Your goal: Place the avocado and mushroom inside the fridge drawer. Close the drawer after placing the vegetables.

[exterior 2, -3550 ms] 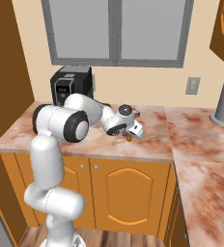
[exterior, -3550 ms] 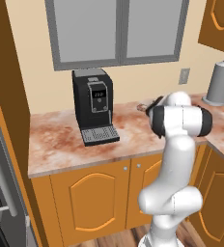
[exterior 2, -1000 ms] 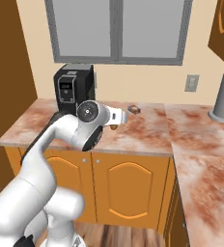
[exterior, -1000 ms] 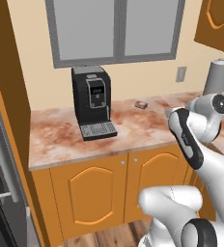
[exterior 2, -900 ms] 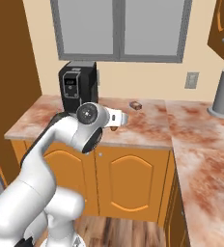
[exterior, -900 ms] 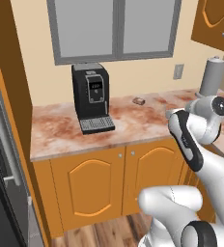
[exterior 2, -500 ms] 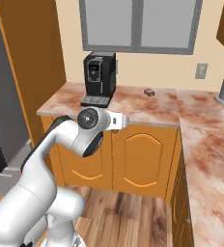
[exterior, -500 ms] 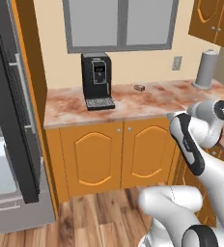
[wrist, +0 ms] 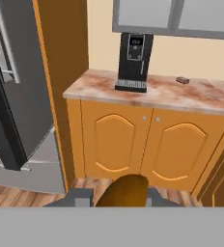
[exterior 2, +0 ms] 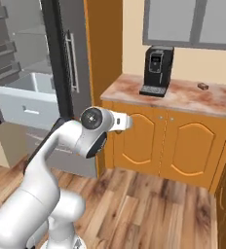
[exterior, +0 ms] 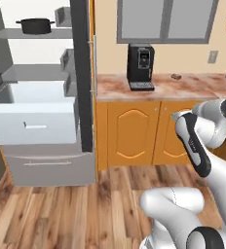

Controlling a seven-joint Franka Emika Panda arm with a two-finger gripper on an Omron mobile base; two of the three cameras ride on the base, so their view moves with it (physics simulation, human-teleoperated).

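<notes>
- Since the earlier frames our base has driven back and turned left — the whole scene has shifted, and the open fridge [exterior: 42, 73] has come into view beside the cabinets.
- In the hand view we see the fingers [wrist: 119, 197] clamped on the avocado [wrist: 123, 191], a dark olive-brown shape held low, in front of the orange cabinet doors [wrist: 147, 147].
- The fridge drawer [exterior: 34, 116] stands pulled out, pale and wide, left of the dark fridge door edge [exterior: 82, 73].
- A small brown lump, the mushroom [exterior: 176, 76], lies on the desk [exterior: 183, 87], well to the right of the black coffee machine [exterior: 140, 66].
- A dark pot [exterior: 35, 25] sits on the upper fridge shelf.
</notes>
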